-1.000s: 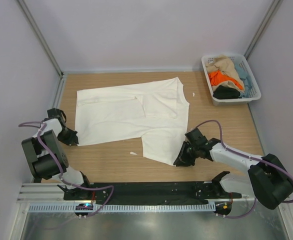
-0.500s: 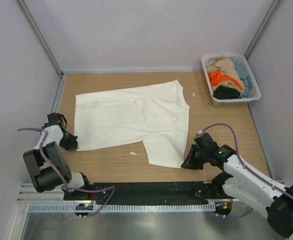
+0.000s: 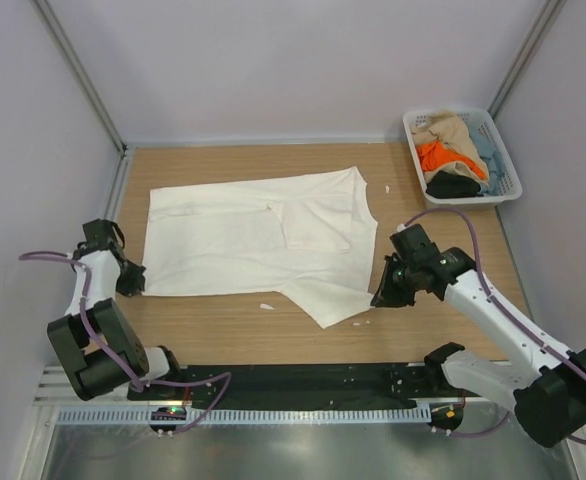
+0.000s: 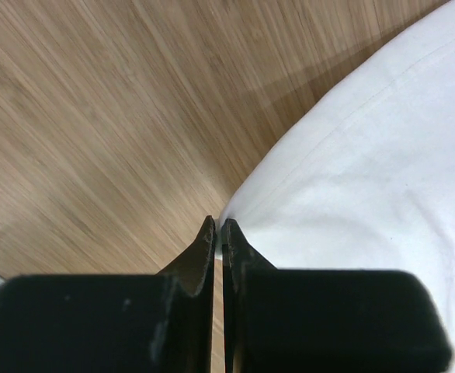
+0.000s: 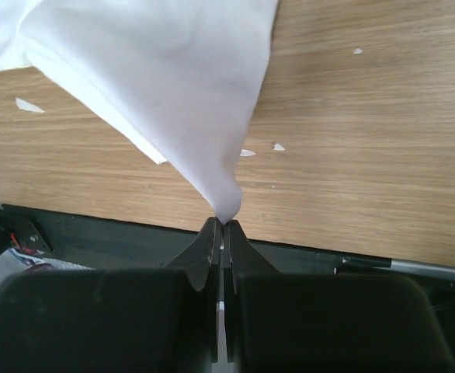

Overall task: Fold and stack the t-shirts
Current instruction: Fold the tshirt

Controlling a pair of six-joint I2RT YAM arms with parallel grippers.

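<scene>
A white t-shirt (image 3: 243,235) lies spread on the wooden table (image 3: 223,325), with no print showing. My left gripper (image 3: 133,281) is shut on its near left corner, and the left wrist view shows the cloth (image 4: 352,179) pinched at the tips of that gripper (image 4: 218,225). At the right, my right gripper (image 3: 381,295) is shut on the shirt's near right corner. In the right wrist view the cloth (image 5: 173,93) rises as a taut peak from the closed gripper (image 5: 223,224), above the table. More t-shirts sit bunched at the back right: tan (image 3: 451,130), orange (image 3: 438,157), pale blue (image 3: 485,150), black (image 3: 451,186).
The bunched shirts lie in a white lattice basket (image 3: 503,195) at the back right corner. Small white scraps (image 3: 267,306) lie on the wood near the shirt's front edge. Grey walls close in the table on three sides. A black rail (image 3: 293,380) runs along the near edge.
My right gripper shut on the shirt's near right corner, then lifted it up and back to the right. The left gripper pulled its corner leftward, and the shirt shifted left.
</scene>
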